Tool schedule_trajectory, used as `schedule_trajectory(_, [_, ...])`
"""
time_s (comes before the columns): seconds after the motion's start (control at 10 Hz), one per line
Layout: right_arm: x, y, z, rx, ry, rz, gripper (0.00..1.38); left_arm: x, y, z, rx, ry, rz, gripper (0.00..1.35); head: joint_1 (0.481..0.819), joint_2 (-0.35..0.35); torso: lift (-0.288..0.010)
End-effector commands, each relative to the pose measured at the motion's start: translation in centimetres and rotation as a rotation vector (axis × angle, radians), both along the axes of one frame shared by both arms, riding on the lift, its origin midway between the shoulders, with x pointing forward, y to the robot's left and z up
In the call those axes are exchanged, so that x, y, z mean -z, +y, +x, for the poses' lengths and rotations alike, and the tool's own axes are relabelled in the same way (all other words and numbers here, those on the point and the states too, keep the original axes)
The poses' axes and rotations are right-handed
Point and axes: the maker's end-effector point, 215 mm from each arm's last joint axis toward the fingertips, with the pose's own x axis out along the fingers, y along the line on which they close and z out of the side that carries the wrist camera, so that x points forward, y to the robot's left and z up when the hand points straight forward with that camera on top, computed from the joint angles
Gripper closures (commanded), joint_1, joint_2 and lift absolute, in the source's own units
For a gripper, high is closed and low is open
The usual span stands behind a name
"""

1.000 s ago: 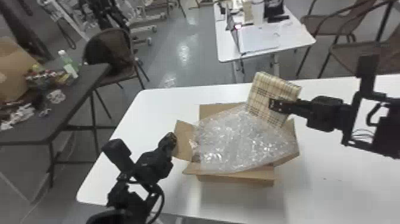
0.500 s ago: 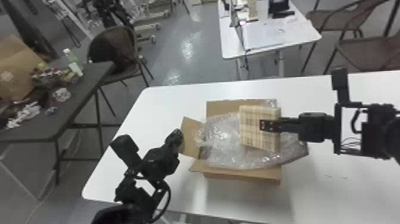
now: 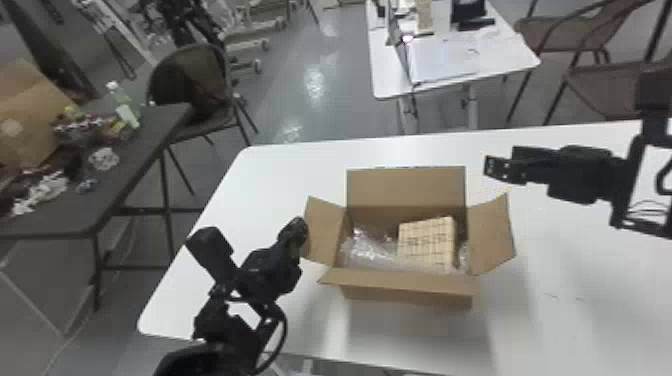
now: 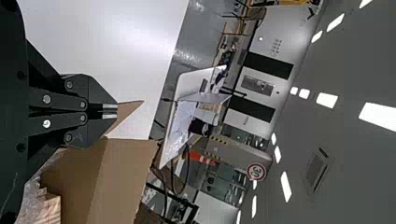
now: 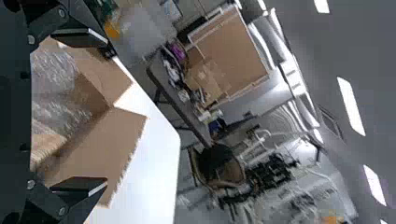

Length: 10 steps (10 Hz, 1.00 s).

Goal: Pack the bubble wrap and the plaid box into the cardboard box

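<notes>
- Tan plaid square box (image 3: 425,242): inside open brown cardboard box (image 3: 407,295), beside crumpled clear bubble wrap (image 3: 367,250).
- Black left hand (image 3: 300,225): closed, empty, near cardboard box.
- Black right hand (image 3: 494,167): wide open, empty, above white surface (image 3: 575,315).

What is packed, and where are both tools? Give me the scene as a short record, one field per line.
container: cardboard box, on the white table
flaps: all four open
inside: plaid box and bubble wrap
plaid box position: toward the right side
bubble wrap position: mostly left of the plaid box, some at its right
left tool: shut and empty, near the left flap
right tool: open and empty, out past the right flap
packing: both items in; box not closed
</notes>
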Motion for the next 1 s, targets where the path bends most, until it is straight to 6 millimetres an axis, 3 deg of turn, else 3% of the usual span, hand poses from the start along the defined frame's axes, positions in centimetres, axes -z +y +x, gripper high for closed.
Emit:
schedule_trajectory(0.0, [-2.3, -5.3, 1.1, 0.227, -0.137, 0.034, 0.22, 0.0, 0.0, 0.0, -0.003, -0.003, -0.004, 1.22, 0.695, 0.316, -0.118])
schedule_trajectory(0.2, [-0.8, -15.1, 0.1, 0.63, -0.258, -0.085, 0.22, 0.0, 0.5, -0.5, -0.014, -0.008, -0.007, 1.22, 0.686, 0.226, -0.118])
schedule_trajectory(0.4, [2.7, -21.3, -3.3, 0.881, -0.315, -0.197, 0.22, 0.0, 1.1, -0.9, -0.025, -0.011, -0.013, 1.22, 0.695, 0.158, -0.118])
schedule_trajectory(0.7, [8.4, -27.8, -8.4, 1.05, -0.308, -0.33, 0.22, 0.0, 1.6, -1.2, -0.032, -0.016, -0.017, 1.22, 0.695, 0.079, -0.118])
schedule_trajectory(0.9, [11.6, -30.6, -11.0, 1.099, -0.273, -0.378, 0.22, 0.0, 1.8, -1.4, -0.035, -0.017, -0.017, 1.22, 0.695, 0.048, -0.118])
